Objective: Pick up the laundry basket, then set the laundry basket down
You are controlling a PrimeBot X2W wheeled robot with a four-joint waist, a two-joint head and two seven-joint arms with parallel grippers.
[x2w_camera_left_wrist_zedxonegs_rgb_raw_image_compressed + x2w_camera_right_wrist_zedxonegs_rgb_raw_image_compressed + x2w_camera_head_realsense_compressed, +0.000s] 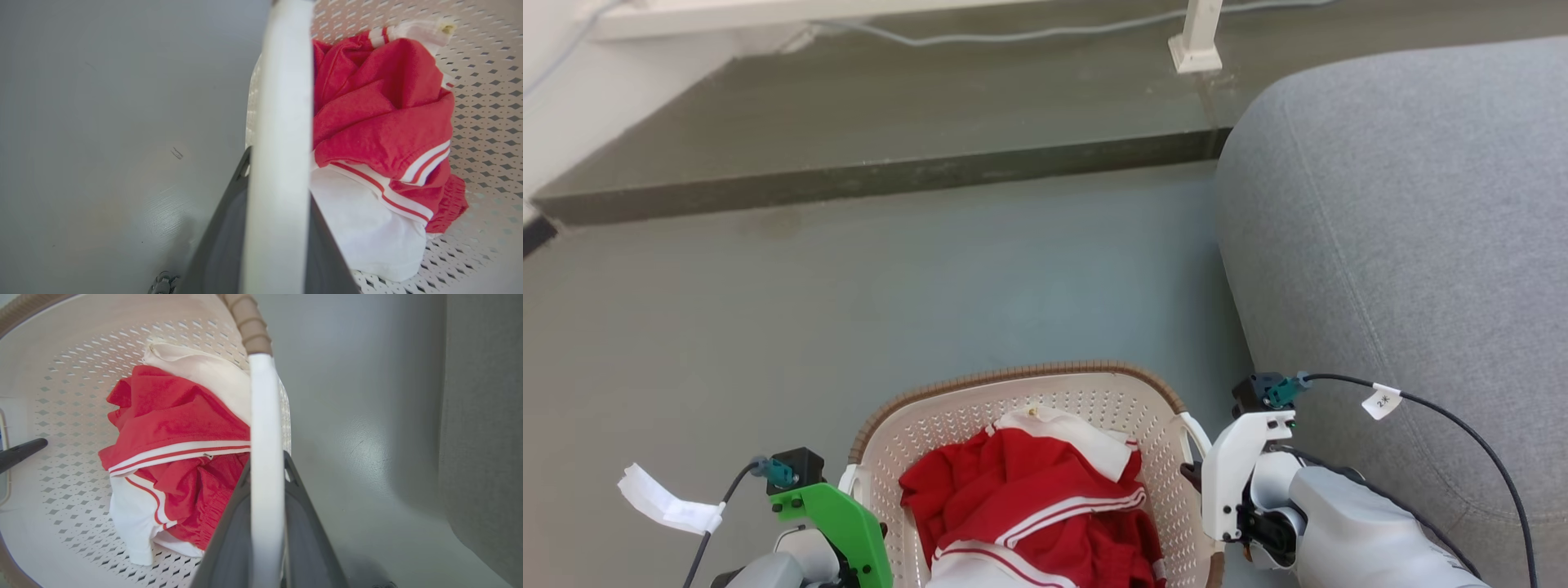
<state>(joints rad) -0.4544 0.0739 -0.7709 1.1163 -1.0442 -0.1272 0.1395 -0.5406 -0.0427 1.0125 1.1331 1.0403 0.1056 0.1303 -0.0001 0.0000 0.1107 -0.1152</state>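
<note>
The laundry basket [1021, 376] sits low in the middle of the head view: cream perforated walls, a brown woven rim, red and white clothes [1029, 490] inside. My left gripper [280, 175] is shut on the basket's white left handle [286, 81], one dark finger on each side of it. My right gripper [266, 465] is shut the same way on the white right handle [263, 408]. In the head view the green left wrist mount [837, 514] and the white right wrist mount [1233, 465] flank the basket. Whether the basket rests on the floor cannot be told.
A grey sofa [1405, 229] stands close on the right of the basket. Grey floor [890, 310] stretches ahead to a dark raised step [890, 175], with a white post [1199, 37] and a cable [1013, 34] beyond it.
</note>
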